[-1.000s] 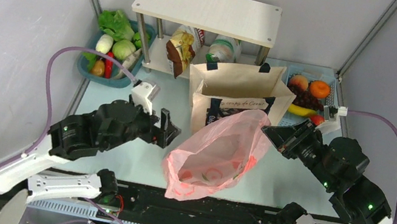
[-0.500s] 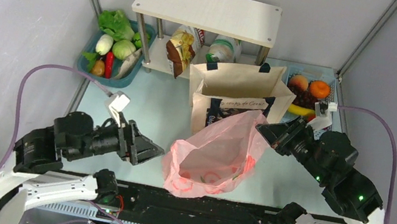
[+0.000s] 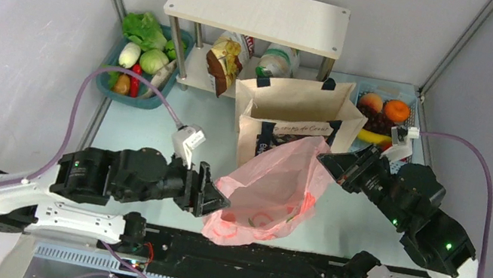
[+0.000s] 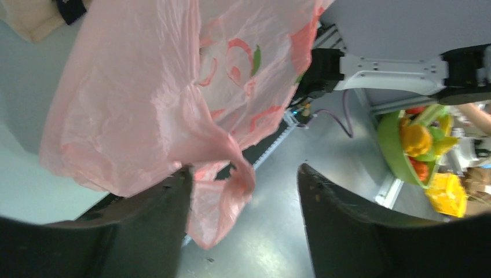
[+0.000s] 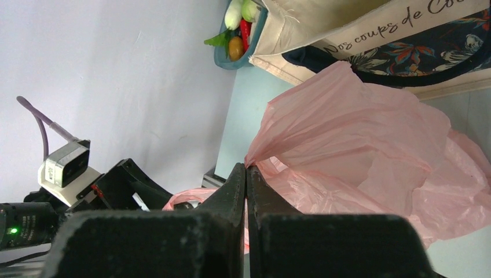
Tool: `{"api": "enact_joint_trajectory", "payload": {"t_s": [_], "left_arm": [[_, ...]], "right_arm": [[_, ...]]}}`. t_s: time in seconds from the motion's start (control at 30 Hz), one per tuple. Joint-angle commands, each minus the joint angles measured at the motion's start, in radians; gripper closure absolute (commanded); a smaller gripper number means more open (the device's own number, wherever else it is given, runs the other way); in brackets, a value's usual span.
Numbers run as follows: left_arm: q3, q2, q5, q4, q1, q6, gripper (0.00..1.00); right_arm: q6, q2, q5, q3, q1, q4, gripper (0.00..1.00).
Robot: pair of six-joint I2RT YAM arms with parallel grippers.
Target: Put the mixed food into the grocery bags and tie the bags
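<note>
The thin pink plastic bag point(image 3: 269, 189) lies slumped in front of the beige canvas tote point(image 3: 295, 105), which stands open. My right gripper point(image 3: 324, 160) is shut on the pink bag's upper right rim point(image 5: 246, 168) and holds it raised. My left gripper point(image 3: 221, 200) is open at the bag's lower left edge. In the left wrist view a loose pink handle loop point(image 4: 231, 174) hangs between the open fingers point(image 4: 145, 231), close to the left one. Grapes point(image 3: 382, 122) and a banana point(image 3: 374, 138) lie in the right basket. The crisp packet point(image 3: 225, 62) leans under the shelf. A white radish point(image 3: 130, 53) lies in the teal basket.
A white shelf point(image 3: 258, 11) stands at the back. The teal basket point(image 3: 108, 88) of vegetables sits back left and a blue basket point(image 3: 417, 108) of fruit back right. A black rail point(image 3: 245, 257) runs along the table's near edge under the bag's bottom.
My left arm has dropped back and then swung in to the pink bag's lower left edge, its jaws narrowing a little. The right gripper has kept its hold and shifted only slightly.
</note>
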Motion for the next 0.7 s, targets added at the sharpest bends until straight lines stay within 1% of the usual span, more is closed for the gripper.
{"api": "enact_joint_trajectory", "payload": {"t_s": [0.0, 0.03, 0.07, 0.1, 0.13, 0.17, 0.2, 0.23, 0.27, 0.33, 0.43, 0.67], "left_arm": [[0.021, 0.048, -0.144, 0.014, -0.023, -0.012, 0.37], [0.014, 0.059, -0.160, 0.013, -0.022, -0.008, 0.40], [0.011, 0.062, -0.199, 0.014, -0.021, -0.001, 0.46], [0.006, 0.070, -0.239, 0.014, -0.021, 0.006, 0.50], [0.006, 0.073, -0.260, 0.014, -0.021, 0.018, 0.57], [0.007, 0.079, -0.299, 0.014, -0.021, 0.023, 0.60], [0.008, 0.079, -0.314, 0.014, -0.020, 0.034, 0.68], [0.016, 0.082, -0.340, 0.014, -0.020, 0.039, 0.74], [0.021, 0.084, -0.348, 0.014, -0.018, 0.055, 0.88], [0.038, 0.089, -0.352, 0.014, 0.003, 0.087, 0.98], [0.053, 0.084, -0.297, 0.019, 0.060, 0.127, 1.00], [0.002, 0.020, -0.095, 0.091, 0.322, 0.248, 1.00]], "right_arm": [[0.009, -0.025, 0.036, 0.004, 0.005, 0.020, 1.00], [0.009, -0.027, 0.036, 0.004, 0.005, 0.014, 1.00], [0.010, -0.033, 0.041, 0.003, 0.005, 0.010, 1.00], [0.009, -0.036, 0.044, 0.003, 0.005, 0.004, 1.00], [0.008, -0.043, 0.050, 0.003, 0.004, -0.004, 1.00], [0.005, -0.048, 0.054, 0.003, 0.005, -0.010, 1.00], [0.003, -0.056, 0.065, 0.003, 0.004, -0.020, 1.00], [-0.002, -0.060, 0.077, 0.003, 0.004, -0.027, 1.00], [-0.004, -0.068, 0.083, 0.004, 0.004, -0.042, 1.00], [-0.013, -0.081, 0.105, 0.003, 0.001, -0.070, 1.00], [-0.027, -0.095, 0.146, 0.004, -0.002, -0.112, 1.00], [-0.061, -0.116, 0.234, 0.004, -0.011, -0.223, 1.00]]}}
